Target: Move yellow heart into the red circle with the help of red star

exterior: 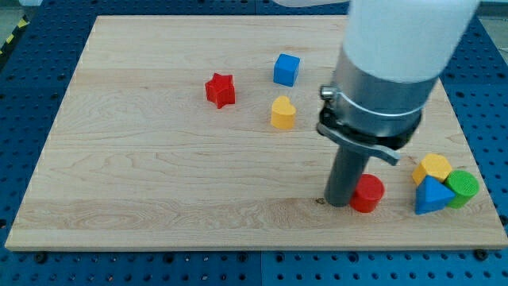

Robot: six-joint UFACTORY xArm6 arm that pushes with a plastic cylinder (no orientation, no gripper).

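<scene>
The yellow heart (282,113) lies near the board's middle, a little right of centre. The red star (221,90) lies up and to the left of it, a short gap away. The red circle (367,193) is a red cylinder at the lower right. My tip (338,202) rests on the board right against the red circle's left side, well below and to the right of the yellow heart.
A blue cube (286,69) sits just above the yellow heart. At the right edge a yellow hexagon-like block (434,168), a blue triangle (431,195) and a green cylinder (463,187) cluster together. The wooden board (143,175) ends close beyond them.
</scene>
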